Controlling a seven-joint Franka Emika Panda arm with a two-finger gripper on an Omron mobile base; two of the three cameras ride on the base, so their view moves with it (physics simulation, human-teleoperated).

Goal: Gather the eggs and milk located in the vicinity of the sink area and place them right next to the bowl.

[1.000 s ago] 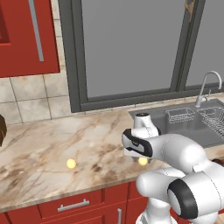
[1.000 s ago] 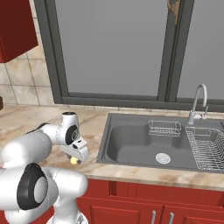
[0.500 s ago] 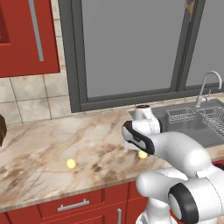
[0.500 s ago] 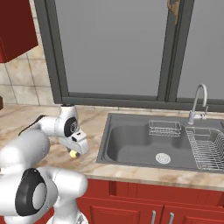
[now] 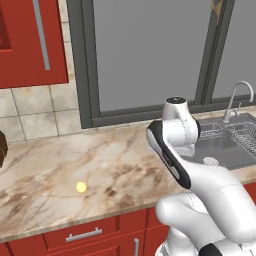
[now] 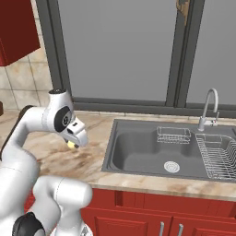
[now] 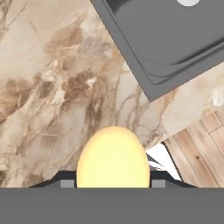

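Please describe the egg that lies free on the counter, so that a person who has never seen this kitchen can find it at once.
Start at the sink and follow the marble counter away from it, past the robot arm, toward the red cabinet. The egg lies alone on bare marble near the front edge. It is a small yellow ball resting on the counter, while the other egg sits in the gripper.

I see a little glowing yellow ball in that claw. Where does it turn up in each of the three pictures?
Left base view: not to be seen; the white arm stands in front of that spot.
Right base view: the small glowing yellow egg peeks out under the claw, left of centre.
Hand view: it sits large at bottom centre.
Shared landmark: the dark grey rectangular sink, to its right.
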